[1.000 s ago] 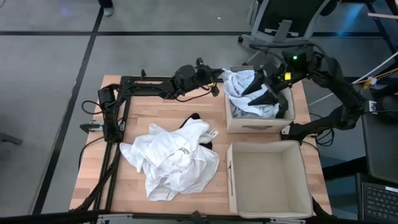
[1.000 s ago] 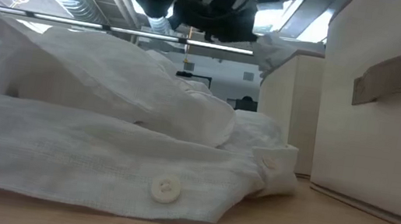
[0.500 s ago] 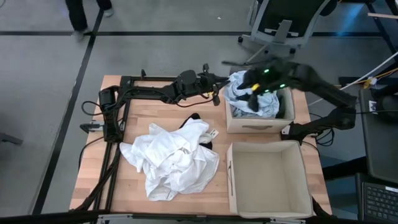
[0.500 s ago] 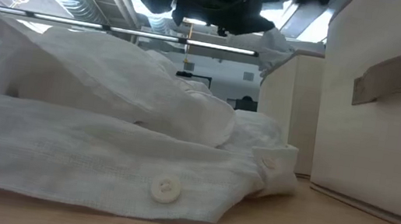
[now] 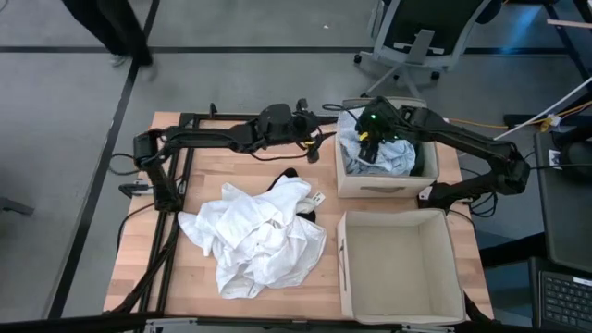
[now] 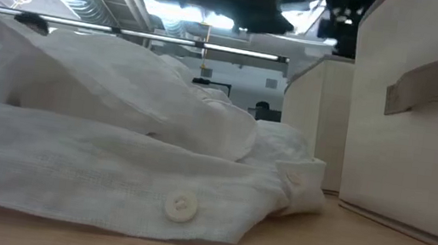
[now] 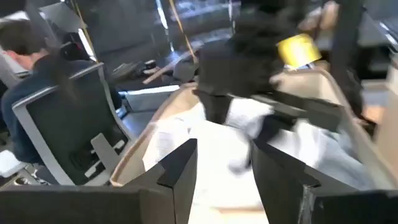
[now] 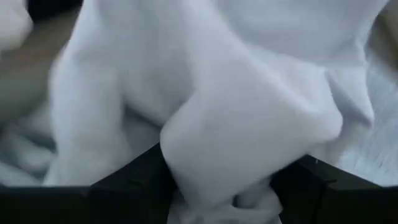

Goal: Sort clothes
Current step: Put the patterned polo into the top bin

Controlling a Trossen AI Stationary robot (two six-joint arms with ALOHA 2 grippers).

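Note:
A far beige box [image 5: 381, 189] holds a heap of pale blue and white clothes [image 5: 390, 159]. My right gripper [image 5: 368, 135] is down on the heap's far left part, open, with a pale fold [image 8: 249, 130] between its fingers. My left gripper [image 5: 317, 144] is open and empty, level, just outside the box's left wall; its wrist view [image 7: 224, 152] looks into the box. A crumpled white shirt [image 5: 259, 236] lies on the table's middle, also in the low view [image 6: 115, 125], over a black garment [image 5: 289, 174]. My right gripper comes from above, pointing down, into the heap in the far box. A raised fold of the pale garment [image 8: 211, 174] stands between the two open fingers [image 8: 134, 177] and touches their inner sides. The garment rests on the other clothes in the box.
A second beige box [image 5: 344, 268], nothing showing in it, stands at the table's near right. The two box walls fill the right of the low view [image 6: 426, 117]. A dark frame [image 5: 171, 185] runs along the table's left side. A person [image 7: 37, 68] sits beyond the table.
My right gripper has gone down from above the far box onto the heap's far left part. The pale cloth at the far box's left wall has gone down into the box; the white shirt has stayed in place.

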